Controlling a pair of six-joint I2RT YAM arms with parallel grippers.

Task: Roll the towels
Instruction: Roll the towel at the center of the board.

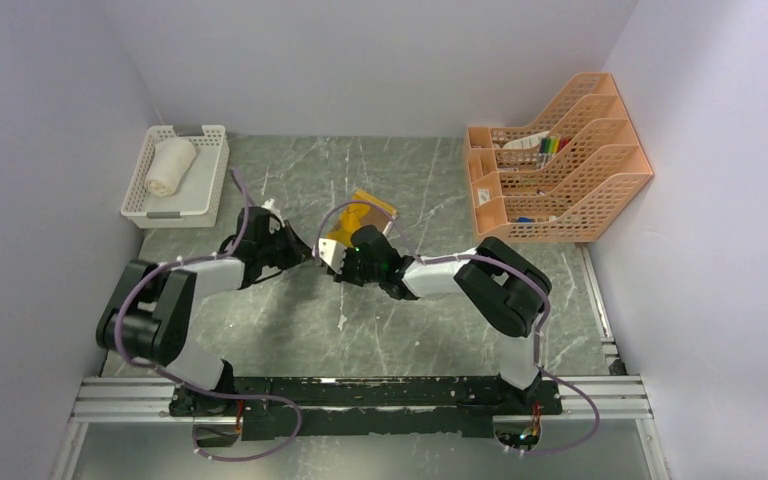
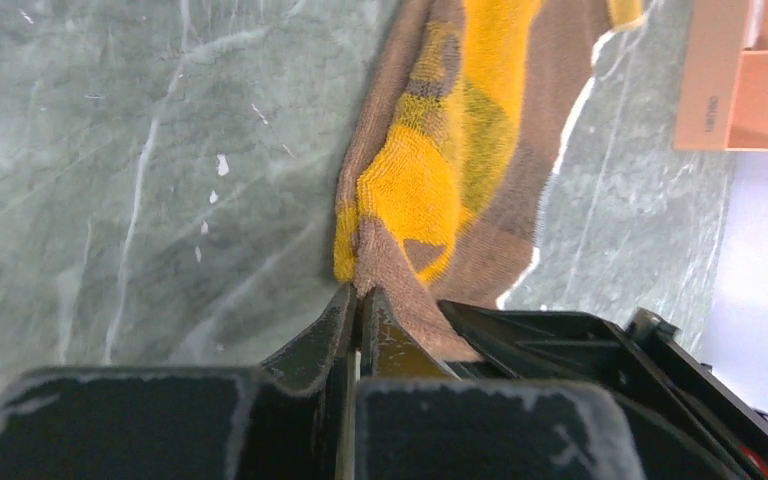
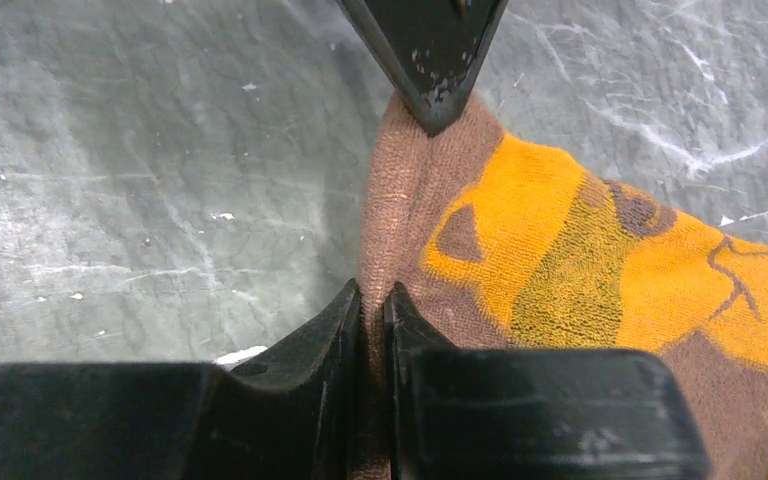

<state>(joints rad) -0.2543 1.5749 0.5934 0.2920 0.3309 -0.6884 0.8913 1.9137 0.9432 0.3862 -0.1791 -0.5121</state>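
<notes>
left claw [image 2: 358,300] was pinched tight on the near-left edge of the brown towel [image 2: 430,190]. right claw [image 3: 372,300] was clamped on the same folded edge just beside it, tips facing each other. The brown towel lay mid-bench [image 1: 290,330], mustard side up, bunched at the grip. cream towel [image 1: 170,165] sat rolled in the white basket [image 1: 140,190], far left. orange file rack [image 1: 560,170] stood far right.
</notes>
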